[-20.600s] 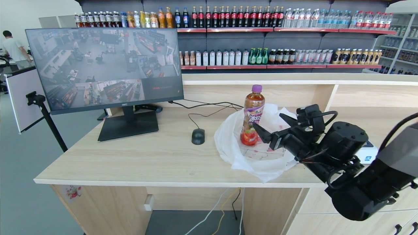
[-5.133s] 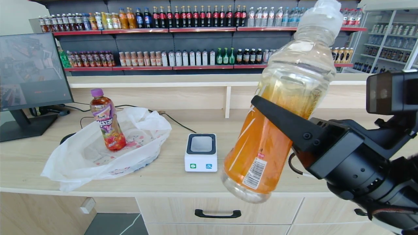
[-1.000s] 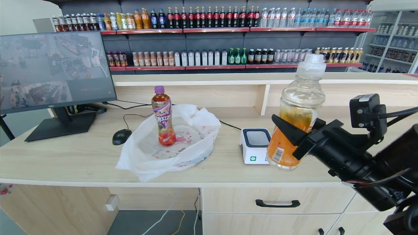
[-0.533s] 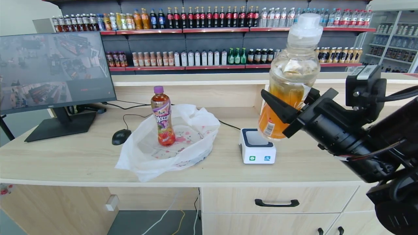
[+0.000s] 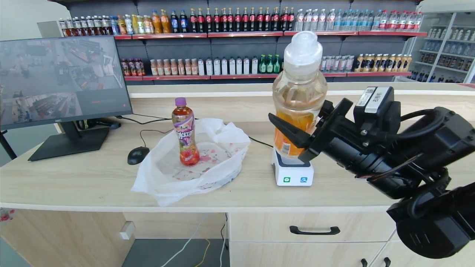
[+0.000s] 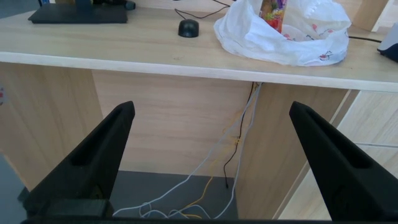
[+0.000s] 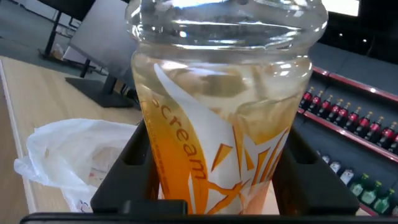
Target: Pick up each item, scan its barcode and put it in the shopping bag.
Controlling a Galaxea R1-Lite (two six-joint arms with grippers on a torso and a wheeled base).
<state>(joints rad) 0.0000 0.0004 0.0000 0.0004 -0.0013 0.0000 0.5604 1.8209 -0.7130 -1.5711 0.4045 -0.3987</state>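
Note:
An orange drink bottle (image 5: 299,92) with a white cap is held upright just above the white barcode scanner (image 5: 292,175), with my right gripper (image 5: 306,120) shut on its middle. In the right wrist view the bottle (image 7: 227,130) sits between both black fingers (image 7: 130,158). The white shopping bag (image 5: 193,167) lies open on the counter left of the scanner, and a purple-capped red drink bottle (image 5: 184,131) stands inside it. My left gripper (image 6: 211,109) is open with nothing in it, low in front of the counter, facing the bag (image 6: 292,37) from below the counter's edge.
A monitor (image 5: 61,79) on a black stand occupies the counter's left end, and a black mouse (image 5: 137,155) with its cable lies between it and the bag. A raised counter ledge (image 5: 237,91) and drink shelves run behind. Cables (image 6: 239,146) hang under the counter.
My right gripper has lifted the orange bottle and carried it left, from beside the scanner's right side to directly over the scanner. The bag and the purple-capped bottle have stayed put.

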